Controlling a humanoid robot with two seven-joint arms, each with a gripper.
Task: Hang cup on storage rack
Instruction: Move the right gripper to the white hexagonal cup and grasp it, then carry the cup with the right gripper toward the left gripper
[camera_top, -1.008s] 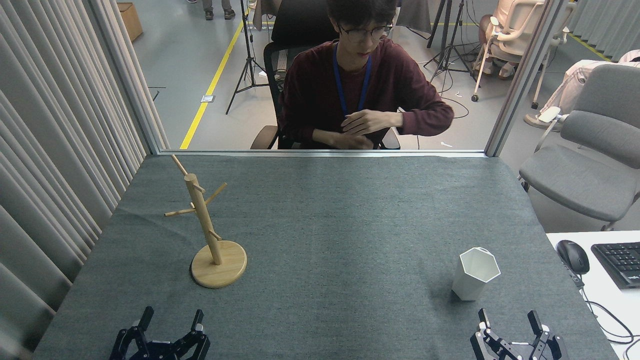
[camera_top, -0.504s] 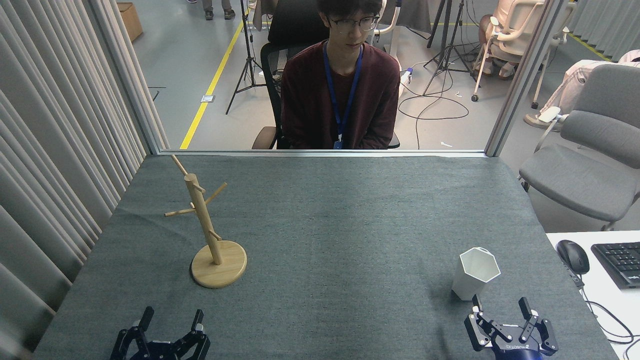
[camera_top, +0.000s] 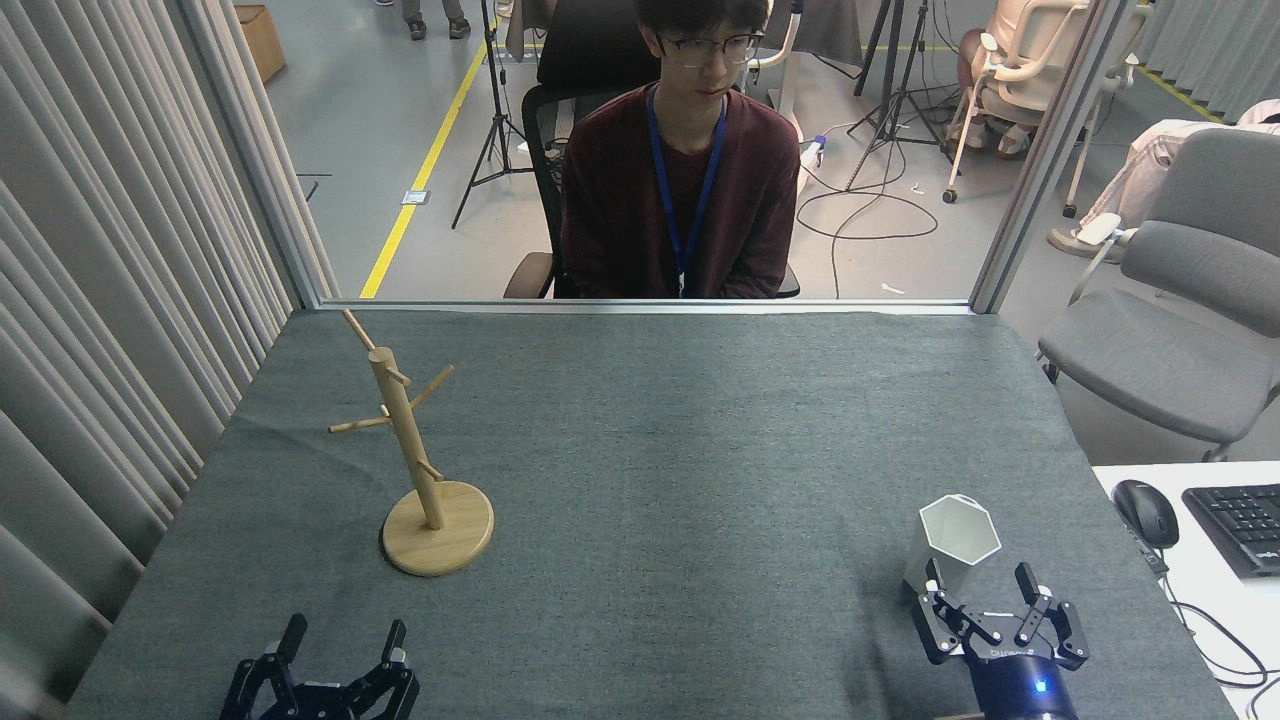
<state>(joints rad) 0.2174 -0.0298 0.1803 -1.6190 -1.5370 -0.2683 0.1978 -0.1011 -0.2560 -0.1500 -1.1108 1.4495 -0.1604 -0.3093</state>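
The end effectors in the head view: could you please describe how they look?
Both are black, skeletal linkage claws with two slim fingers each. The left end effector shows small silver fittings. The right end effector has pale joint hardware, faint lettering and a glowing blue light on its rounded black wrist.

No readable text is showing anywhere. A faint pale marking is sitting on the right gripper (camera_top: 980, 590) body, too small and blurred to make out, and the keys of the keyboard (camera_top: 1238, 525) are bearing legends too tiny to read.

Right tool (camera_top: 980, 585) hides cup (camera_top: 955, 535) base; left tool (camera_top: 343, 640) body cut by bottom edge.
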